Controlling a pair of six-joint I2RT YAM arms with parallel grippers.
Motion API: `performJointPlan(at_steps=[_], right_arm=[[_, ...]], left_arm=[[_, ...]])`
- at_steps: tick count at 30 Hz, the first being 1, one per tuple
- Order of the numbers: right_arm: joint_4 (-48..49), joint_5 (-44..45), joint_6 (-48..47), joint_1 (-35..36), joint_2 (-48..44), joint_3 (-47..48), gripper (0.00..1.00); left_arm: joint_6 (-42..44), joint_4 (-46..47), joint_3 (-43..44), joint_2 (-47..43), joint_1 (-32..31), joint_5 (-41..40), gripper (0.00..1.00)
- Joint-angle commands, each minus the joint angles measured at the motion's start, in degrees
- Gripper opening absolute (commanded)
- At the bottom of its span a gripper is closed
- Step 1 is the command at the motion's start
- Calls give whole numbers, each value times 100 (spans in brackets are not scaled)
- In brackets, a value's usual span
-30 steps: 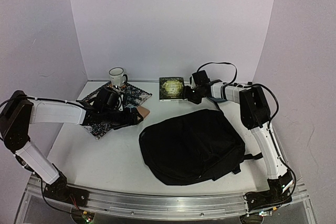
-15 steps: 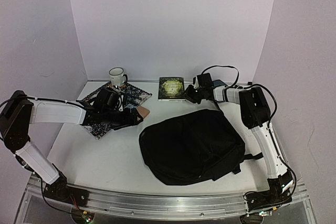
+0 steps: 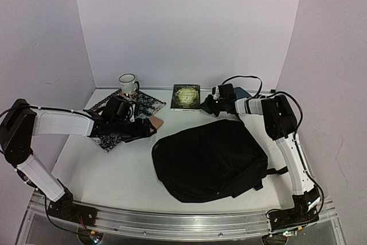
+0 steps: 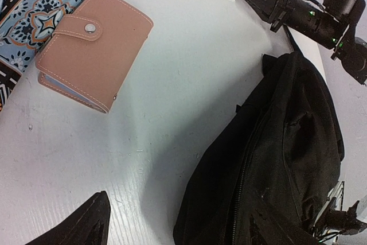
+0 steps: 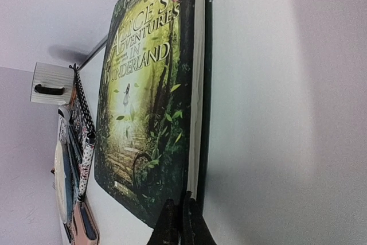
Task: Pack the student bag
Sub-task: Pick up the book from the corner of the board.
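Your bag [image 3: 209,159] lies lower centre of the top frame and looks floppy, light; pinch loose fabric by its zip [image 4: 243,182]. Left fingers [image 4: 86,225] are apart, right fingers [image 5: 170,225] together at the book [image 5: 149,96]

Left arm low, left gripper [image 3: 144,128] spread wide; right arm extended, right gripper [image 5: 180,222] pinched together (per wrist view).

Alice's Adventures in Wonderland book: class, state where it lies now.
In the top view the book lies at the back of the table, right of the mug, behind the student bag, with the right gripper by its right edge.
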Motion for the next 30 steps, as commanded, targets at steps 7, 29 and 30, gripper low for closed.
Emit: performJointPlan(at_steps=[7,29,30], right_arm=[[806,-825,329,63,-1469,-2245,0],[1581,-623,854,660,-3205,-4194,0],[1582,-614,869,683,-3250,-4206,0]], left_arm=[[-113,184,39,-248,30,90,80],[-1032,1342,223,1042,-1297,1023,60],[-1033,1354,264,1057,-1370,1037,60]])
